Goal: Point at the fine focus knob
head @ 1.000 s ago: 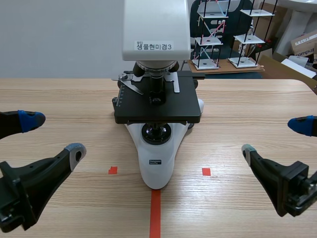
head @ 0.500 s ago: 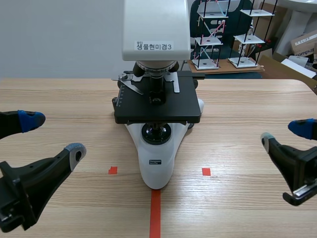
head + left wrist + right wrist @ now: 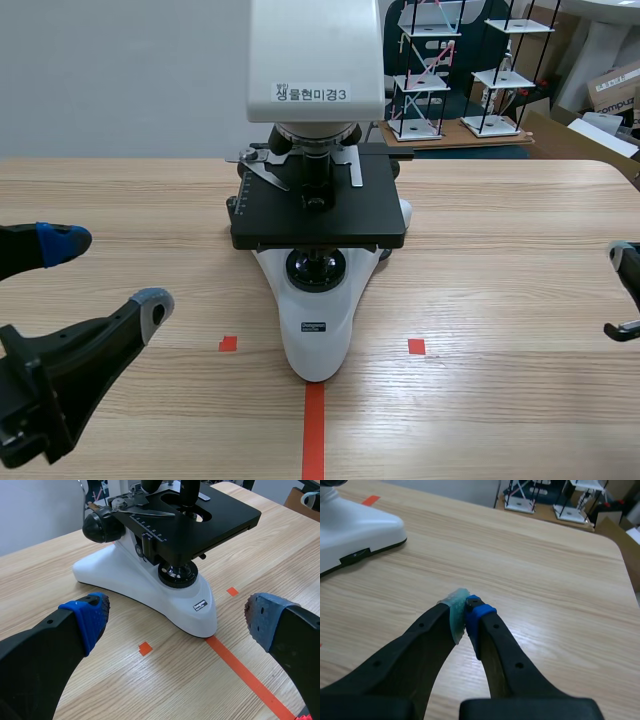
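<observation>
White label [image 3: 313, 93] on microscope head [image 3: 315, 45]: "생물현미경3". Small black tag [image 3: 315, 326] on microscope base [image 3: 316, 350]: unreadable. Cardboard box [image 3: 612, 88] far right: partial "compu".

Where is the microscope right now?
In the scene view the microscope stands in the middle of the table, between the open left gripper and the shut right gripper, its white base tip at the red tape line.

A light wooden table [image 3: 520, 230] carries a single microscope [image 3: 318, 330], its white rounded foot resting flat on the boards near the middle. An orange-red tape line [image 3: 313, 430] runs up to the foot's near tip, with a small tape square [image 3: 228, 344] on either side.
</observation>
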Controlling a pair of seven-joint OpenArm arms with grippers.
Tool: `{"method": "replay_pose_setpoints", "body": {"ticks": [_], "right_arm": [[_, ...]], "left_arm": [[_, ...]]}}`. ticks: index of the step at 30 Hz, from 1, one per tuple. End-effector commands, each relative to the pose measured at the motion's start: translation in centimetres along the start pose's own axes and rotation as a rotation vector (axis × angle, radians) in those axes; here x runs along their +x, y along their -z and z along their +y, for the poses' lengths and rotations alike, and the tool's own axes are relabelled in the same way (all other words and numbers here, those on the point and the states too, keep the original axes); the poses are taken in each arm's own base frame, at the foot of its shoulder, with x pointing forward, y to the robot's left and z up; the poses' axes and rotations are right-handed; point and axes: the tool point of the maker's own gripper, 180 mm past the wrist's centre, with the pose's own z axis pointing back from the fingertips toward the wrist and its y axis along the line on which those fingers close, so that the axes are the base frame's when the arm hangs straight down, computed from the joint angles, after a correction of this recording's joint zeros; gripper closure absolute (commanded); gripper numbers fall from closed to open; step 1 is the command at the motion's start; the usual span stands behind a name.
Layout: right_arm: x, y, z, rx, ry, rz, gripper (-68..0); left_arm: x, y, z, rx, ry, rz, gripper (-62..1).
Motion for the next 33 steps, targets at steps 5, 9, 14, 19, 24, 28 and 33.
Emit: {"method": "replay_pose_setpoints", "body": {"ticks": [5, 9, 14, 19, 24, 28, 33], "right_arm": [[2.9, 3.2, -1.0, 0.049, -0.046, -0.120, -0.2], [4.1, 5.8, -0.8, 0.090, -0.056, -0.162, -0.2], [5.8, 9.1, 0.8, 0.159, -0.053, -0.206, -0.2], [7.0, 11.9, 4.0, 0.273, -0.084, -0.224, -0.2], [7.8, 13.5, 5.8, 0.324, -0.095, -0.229, -0.2], [7.9, 13.8, 6.5, 0.341, -0.115, -0.229, -0.2], [7.9, 13.9, 6.7, 0.342, -0.114, -0.229, -0.2]], "left_arm": [[0.7, -0.1, 0.0, 0.003, -0.006, -0.028, -56.8], [0.7, -0.1, 0.0, 0.003, -0.006, -0.028, -56.8], [0.7, -0.1, 0.0, 0.003, -0.006, -0.028, -56.8], [0.7, -0.1, 0.0, 0.003, -0.006, -0.028, -56.8], [0.7, -0.1, 0.0, 0.003, -0.006, -0.028, -56.8], [0.7, -0.1, 0.0, 0.003, -0.007, -0.028, -56.8], [0.7, -0.1, 0.0, 0.003, -0.007, -0.028, -56.8]]}}
